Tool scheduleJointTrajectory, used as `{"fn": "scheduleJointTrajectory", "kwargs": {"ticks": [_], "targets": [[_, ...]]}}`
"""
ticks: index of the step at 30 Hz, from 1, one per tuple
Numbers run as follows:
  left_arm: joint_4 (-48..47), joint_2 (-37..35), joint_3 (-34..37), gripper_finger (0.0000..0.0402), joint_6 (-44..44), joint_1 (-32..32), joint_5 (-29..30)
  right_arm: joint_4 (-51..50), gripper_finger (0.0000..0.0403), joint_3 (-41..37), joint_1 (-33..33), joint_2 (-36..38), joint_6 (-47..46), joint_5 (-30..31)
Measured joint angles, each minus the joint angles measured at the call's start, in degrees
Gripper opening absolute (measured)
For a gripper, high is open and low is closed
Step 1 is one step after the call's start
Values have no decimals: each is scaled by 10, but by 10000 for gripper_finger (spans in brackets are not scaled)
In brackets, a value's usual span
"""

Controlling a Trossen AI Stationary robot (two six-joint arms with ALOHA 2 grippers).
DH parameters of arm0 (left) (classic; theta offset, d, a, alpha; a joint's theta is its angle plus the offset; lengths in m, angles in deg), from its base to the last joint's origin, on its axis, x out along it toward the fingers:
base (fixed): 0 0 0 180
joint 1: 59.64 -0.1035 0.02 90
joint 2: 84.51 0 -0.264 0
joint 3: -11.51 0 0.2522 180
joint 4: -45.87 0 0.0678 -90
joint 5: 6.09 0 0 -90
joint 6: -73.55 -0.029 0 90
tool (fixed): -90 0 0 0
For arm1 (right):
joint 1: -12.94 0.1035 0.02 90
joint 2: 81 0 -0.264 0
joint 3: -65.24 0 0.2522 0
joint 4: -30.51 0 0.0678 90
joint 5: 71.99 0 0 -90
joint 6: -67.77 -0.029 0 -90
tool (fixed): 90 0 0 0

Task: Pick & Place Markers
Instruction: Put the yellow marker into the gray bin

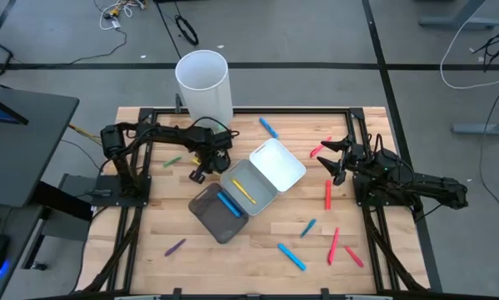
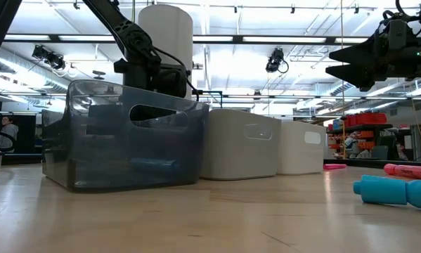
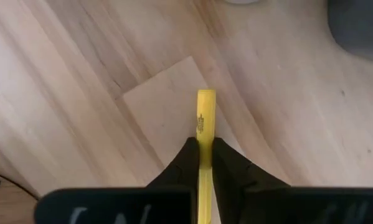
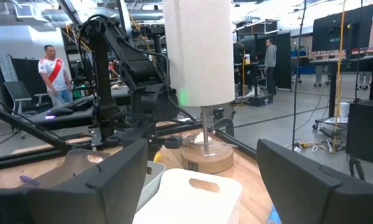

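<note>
Left gripper (image 3: 205,163) reaching low over bench (image 1: 257,250) beside dark tray (image 1: 216,213), jaws clamped on yellow marker (image 3: 205,118). Right gripper (image 1: 333,158) raised near right edge, jaws wide apart, holding nothing. Three trays in a row: dark, grey (image 1: 245,187), white (image 1: 276,164). Roughly a dozen markers scattered: red (image 1: 328,196), blue (image 1: 291,257), purple (image 1: 176,247), green (image 1: 172,162); one blue, one yellow inside trays

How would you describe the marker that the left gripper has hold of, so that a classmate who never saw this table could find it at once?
Start at the tall white cylinder at the table's far edge, then drop to the left gripper just in front of it, beside the dark tray. The yellow marker is pinched between its shut fingers. The other markers lie loose on the wood or in trays.
</note>
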Motion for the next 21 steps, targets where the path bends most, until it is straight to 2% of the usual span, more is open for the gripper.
{"fn": "scheduleJointTrajectory", "kwargs": {"ticks": [7,16,21], "targets": [[-70,-2,-22,22,0,4,7,0,302,0,0,0,0,0],[-132,-3,-86,22,15,20,19,0,302,0,0,0,0,0],[-146,-31,-103,22,19,37,32,0,302,0,0,0,0,0]]}}
